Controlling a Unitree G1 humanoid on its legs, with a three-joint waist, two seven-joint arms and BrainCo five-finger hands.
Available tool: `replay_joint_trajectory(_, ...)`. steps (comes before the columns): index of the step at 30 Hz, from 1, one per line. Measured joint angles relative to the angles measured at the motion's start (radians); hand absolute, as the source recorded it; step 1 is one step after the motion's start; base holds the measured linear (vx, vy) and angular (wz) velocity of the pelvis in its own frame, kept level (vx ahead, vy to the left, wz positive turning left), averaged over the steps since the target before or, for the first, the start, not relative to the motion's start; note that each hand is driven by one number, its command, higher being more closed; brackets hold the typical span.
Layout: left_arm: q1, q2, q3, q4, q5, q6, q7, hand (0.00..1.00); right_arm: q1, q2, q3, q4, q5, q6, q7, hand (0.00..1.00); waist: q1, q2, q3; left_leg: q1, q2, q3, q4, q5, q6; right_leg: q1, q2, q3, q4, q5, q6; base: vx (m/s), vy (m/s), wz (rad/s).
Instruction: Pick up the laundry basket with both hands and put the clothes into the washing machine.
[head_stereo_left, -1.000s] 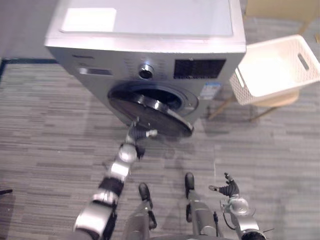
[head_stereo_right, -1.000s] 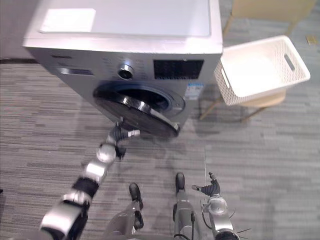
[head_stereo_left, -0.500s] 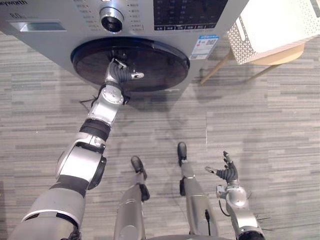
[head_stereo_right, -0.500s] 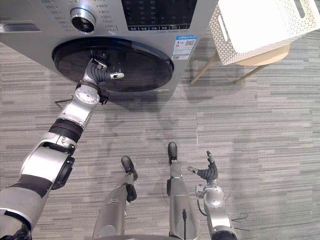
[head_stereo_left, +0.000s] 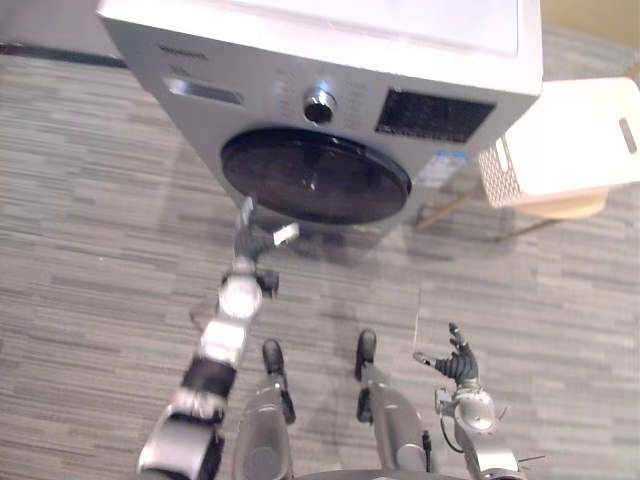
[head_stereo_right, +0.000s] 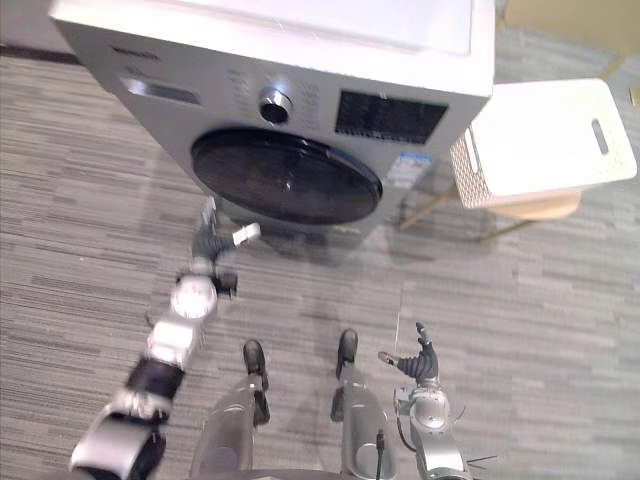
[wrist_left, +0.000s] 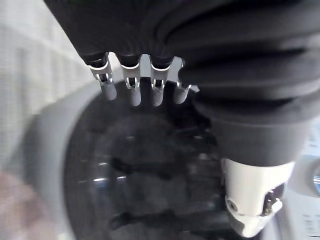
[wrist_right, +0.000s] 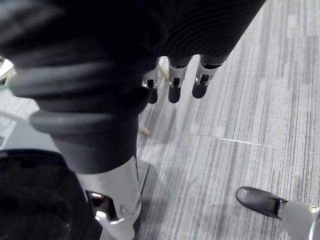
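Since the washing machine (head_stereo_left: 330, 60) has its dark round door (head_stereo_left: 315, 175) sitting flush with the front, loading looks either done or shut off for now. Left hand (head_stereo_left: 255, 240) hangs just in front of the door's lower edge, apart from it as far as I can tell. Its fingers (wrist_left: 132, 92) are straight in a row, thumb out to the side, nothing held. That pose fits a flat push on the door rather than a grab, my guess. Right hand (head_stereo_left: 455, 362) is low on the robot's right over the grey striped floor (head_stereo_left: 90, 250), fingers spread and relaxed, empty, idle. Laundry basket (head_stereo_left: 570, 140), white with perforated walls, sits on a light wooden stool (head_stereo_left: 560, 208) just beside the machine on its right, well apart from both hands. It is likely raised there to sit at reach height. Its inside reads plain white, no clothes I can make out. Dim shapes show behind the door glass in the left wrist view, too murky to call clothes. Judgement: task near its end, basket not in hand.
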Motion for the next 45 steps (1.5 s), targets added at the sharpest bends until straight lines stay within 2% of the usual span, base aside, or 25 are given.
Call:
replay_joint_trajectory(4, 0.089, -0.006, 0.123, 0.205, 0.002, 0.000, -0.048, 0.00, -0.027, -0.014, -0.021, 0.124, 0.001, 0.000, 0.011, 0.00, 0.006, 0.034, -0.058, 0.066, -0.013, -0.058, -0.025, 0.002, -0.003, 0.107, -0.005, -0.062, -0.038, -0.010, 0.009, 0.07, 0.016, 0.42)
replay_joint_trajectory(10, 0.169, -0.022, 0.269, 0.368, 0.002, 0.012, -0.059, 0.00, -0.033, -0.011, -0.033, 0.257, 0.012, 0.000, 0.030, 0.00, 0.030, 0.035, -0.106, 0.117, -0.023, -0.142, -0.037, 0.005, -0.007, 0.211, -0.008, -0.154, -0.049, -0.036, 0.018, 0.00, 0.009, 0.46)
replay_joint_trajectory(12, 0.188, -0.043, 0.288, 0.368, 0.002, 0.019, -0.058, 0.00, -0.031, -0.008, -0.043, 0.288, 0.016, 0.001, 0.030, 0.00, 0.031, 0.034, -0.107, 0.094, -0.032, -0.184, -0.036, 0.013, -0.003, 0.236, -0.029, -0.235, -0.031, -0.063, 0.022, -0.08, 0.024, 0.91)
replay_joint_trajectory(13, 0.190, -0.048, 0.288, 0.368, 0.001, 0.019, -0.058, 0.00, -0.031, -0.007, -0.050, 0.288, 0.021, 0.001, 0.030, 0.00, 0.030, 0.033, -0.109, 0.081, -0.029, -0.155, -0.029, 0.001, 0.014, 0.238, -0.037, -0.262, -0.024, -0.068, 0.024, -0.09, 0.052, 1.14)
replay_joint_trajectory(15, 0.185, -0.069, 0.289, 0.366, 0.000, 0.018, -0.058, 0.00, -0.035, -0.009, -0.069, 0.289, 0.039, 0.000, 0.029, 0.00, 0.028, 0.018, -0.114, 0.047, 0.003, 0.049, -0.001, -0.029, 0.061, 0.236, -0.079, -0.348, -0.018, -0.080, 0.042, 0.00, 0.095, 1.23)
replay_joint_trajectory(17, 0.193, -0.072, 0.302, 0.366, 0.000, 0.017, -0.056, 0.00, -0.045, -0.022, -0.077, 0.299, 0.040, 0.001, 0.029, 0.00, 0.030, 0.034, -0.119, 0.026, 0.036, 0.166, 0.039, 0.011, 0.047, 0.250, -0.097, -0.399, 0.013, -0.089, 0.061, 0.08, 0.155, 1.00)
replay_joint_trajectory(18, 0.196, -0.070, 0.311, 0.366, 0.000, 0.017, -0.055, 0.00, -0.049, -0.017, -0.076, 0.304, 0.040, 0.001, 0.030, 0.00, 0.032, 0.028, -0.117, 0.027, 0.031, 0.159, 0.047, 0.016, 0.050, 0.254, -0.104, -0.402, 0.014, -0.091, 0.064, 0.08, 0.173, 0.63)
replay_joint_trajectory(21, 0.216, -0.045, 0.322, 0.368, 0.001, 0.016, -0.055, 0.00, -0.093, 0.009, -0.055, 0.306, 0.038, 0.001, 0.030, 0.00, 0.056, -0.003, -0.112, 0.016, -0.006, 0.147, 0.093, -0.040, 0.060, 0.270, -0.138, -0.393, 0.013, -0.107, 0.087, 0.09, 0.133, 0.20)
replay_joint_trajectory(23, 0.221, -0.048, 0.323, 0.367, 0.001, 0.016, -0.055, 0.00, -0.117, 0.007, -0.054, 0.321, 0.036, 0.001, 0.031, 0.00, 0.061, -0.012, -0.107, -0.013, -0.023, 0.140, 0.182, -0.111, 0.068, 0.274, -0.172, -0.391, 0.039, -0.133, 0.110, 0.13, 0.175, 0.26)
replay_joint_trajectory(24, 0.238, -0.047, 0.323, 0.366, 0.000, 0.015, -0.055, 0.00, -0.130, 0.008, -0.046, 0.326, 0.034, 0.007, 0.031, 0.00, 0.058, -0.021, -0.102, -0.046, -0.032, 0.116, 0.287, -0.177, 0.080, 0.271, -0.209, -0.392, 0.115, -0.176, 0.113, 0.16, 0.194, 0.36)
replay_joint_trajectory(25, 0.242, -0.045, 0.323, 0.366, 0.000, 0.016, -0.055, 0.00, -0.130, 0.009, -0.043, 0.326, 0.033, 0.010, 0.031, 0.00, 0.058, -0.013, -0.105, -0.054, -0.036, 0.107, 0.322, -0.209, 0.082, 0.277, -0.231, -0.393, 0.165, -0.190, 0.107, 0.24, 0.216, 0.49)
replay_joint_trajectory(27, 0.252, -0.055, 0.320, 0.363, 0.000, 0.016, -0.054, 0.00, -0.120, 0.001, -0.022, 0.327, 0.032, 0.022, 0.032, 0.00, 0.057, -0.003, -0.100, -0.054, -0.040, 0.059, 0.380, -0.270, 0.100, 0.196, -0.292, -0.324, 0.443, -0.174, 0.006, 0.24, 0.178, 0.55)
replay_joint_trajectory(28, 0.257, -0.055, 0.318, 0.353, 0.000, 0.016, -0.052, 0.00, -0.118, 0.008, -0.001, 0.326, 0.031, 0.022, 0.031, 0.00, 0.055, 0.015, -0.094, -0.020, -0.046, 0.022, 0.377, -0.278, 0.111, 0.110, -0.300, -0.190, 0.637, -0.101, -0.059, 0.31, 0.199, 0.74)
replay_joint_trajectory(29, 0.251, -0.051, 0.310, 0.348, -0.002, 0.017, -0.051, 0.00, -0.116, 0.022, 0.012, 0.326, 0.031, 0.021, 0.033, 0.00, 0.049, 0.015, -0.079, -0.002, -0.048, -0.014, 0.374, -0.294, 0.127, 0.065, -0.272, -0.106, 0.736, -0.154, -0.010, 0.40, 0.143, 1.08)
replay_joint_trajectory(31, 0.232, -0.046, 0.310, 0.297, -0.011, 0.015, -0.031, 0.00, -0.115, 0.051, 0.021, 0.314, 0.031, 0.020, 0.048, 0.00, 0.053, -0.027, -0.065, 0.062, -0.079, -0.105, 0.323, -0.299, 0.134, -0.038, -0.127, 0.015, 0.802, -0.307, -0.020, 0.39, 0.006, 1.21)
replay_joint_trajectory(33, 0.199, -0.066, 0.311, 0.283, -0.023, 0.014, -0.027, 0.00, -0.096, 0.048, 0.019, 0.257, 0.032, 0.019, 0.048, 0.00, 0.045, -0.022, -0.061, 0.104, -0.109, -0.190, 0.287, -0.296, 0.129, -0.119, -0.030, 0.078, 0.727, -0.341, -0.014, 0.38, -0.050, 1.56)
replay_joint_trajectory(34, 0.182, -0.088, 0.311, 0.274, -0.032, 0.013, -0.016, 0.00, -0.086, 0.045, 0.018, 0.222, 0.033, 0.019, 0.048, 0.00, 0.027, -0.019, -0.058, 0.131, -0.133, -0.247, 0.279, -0.295, 0.126, -0.168, 0.010, 0.139, 0.656, -0.335, -0.007, 0.39, -0.089, 1.88)
replay_joint_trajectory(37, 0.146, -0.116, 0.305, 0.274, -0.042, 0.000, -0.009, 0.00, -0.076, 0.041, 0.017, 0.192, 0.036, 0.021, 0.048, 0.00, 0.006, -0.013, -0.053, 0.179, -0.171, -0.386, 0.289, -0.322, 0.099, -0.217, 0.046, 0.287, 0.504, -0.282, 0.012, 0.49, -0.218, 1.96)
replay_joint_trajectory(38, 0.142, -0.117, 0.300, 0.265, -0.042, -0.007, -0.010, 0.00, -0.065, 0.043, 0.019, 0.170, 0.036, 0.022, 0.048, 0.00, 0.000, -0.029, -0.063, 0.193, -0.182, -0.438, 0.302, -0.352, 0.077, -0.215, 0.038, 0.325, 0.431, -0.210, 0.010, 0.46, -0.309, 2.07)
replay_joint_trajectory(39, 0.138, -0.121, 0.302, 0.261, -0.042, -0.015, -0.011, 0.00, -0.050, 0.041, 0.020, 0.160, 0.036, 0.020, 0.048, 0.00, 0.001, -0.026, -0.059, 0.213, -0.179, -0.490, 0.325, -0.400, 0.055, -0.215, 0.017, 0.289, 0.481, -0.133, -0.013, 0.46, -0.366, 1.84)
replay_joint_trajectory(41, 0.156, -0.138, 0.308, 0.257, -0.044, -0.017, -0.012, 0.00, -0.066, 0.023, 0.023, 0.155, 0.036, 0.020, 0.050, 0.00, 0.028, 0.031, -0.077, 0.209, -0.106, -0.499, 0.366, -0.405, 0.040, -0.198, 0.046, 0.206, 0.505, -0.192, -0.049, 0.48, -0.383, 1.05)
replay_joint_trajectory(42, 0.164, -0.149, 0.321, 0.258, -0.044, -0.017, -0.012, 0.00, -0.081, 0.022, 0.025, 0.154, 0.036, 0.019, 0.050, 0.00, 0.028, 0.061, -0.075, 0.170, -0.057, -0.448, 0.450, -0.384, 0.003, -0.155, 0.071, 0.158, 0.478, -0.204, -0.072, 0.41, -0.309, 0.78)
replay_joint_trajectory(43, 0.168, -0.155, 0.331, 0.258, -0.044, -0.015, -0.012, 0.00, -0.083, 0.025, 0.025, 0.152, 0.036, 0.019, 0.050, 0.00, 0.029, 0.074, -0.075, 0.148, -0.031, -0.407, 0.512, -0.367, -0.022, -0.126, 0.085, 0.136, 0.456, -0.207, -0.084, 0.37, -0.311, 0.63)
replay_joint_trajectory(44, 0.177, -0.161, 0.351, 0.258, -0.043, -0.013, -0.013, 0.00, -0.080, 0.030, 0.029, 0.152, 0.036, 0.020, 0.050, 0.00, 0.033, 0.067, -0.068, 0.091, 0.038, -0.297, 0.650, -0.330, -0.031, -0.055, 0.117, 0.109, 0.403, -0.206, -0.109, 0.34, -0.280, 0.34)
replay_joint_trajectory(45, 0.178, -0.157, 0.352, 0.257, -0.043, -0.011, -0.014, 0.00, -0.080, 0.042, 0.039, 0.153, 0.036, 0.020, 0.050, 0.00, 0.036, 0.073, -0.070, 0.072, 0.091, -0.199, 0.722, -0.336, -0.032, 0.004, 0.135, 0.092, 0.357, -0.199, -0.122, 0.37, -0.312, 0.34)
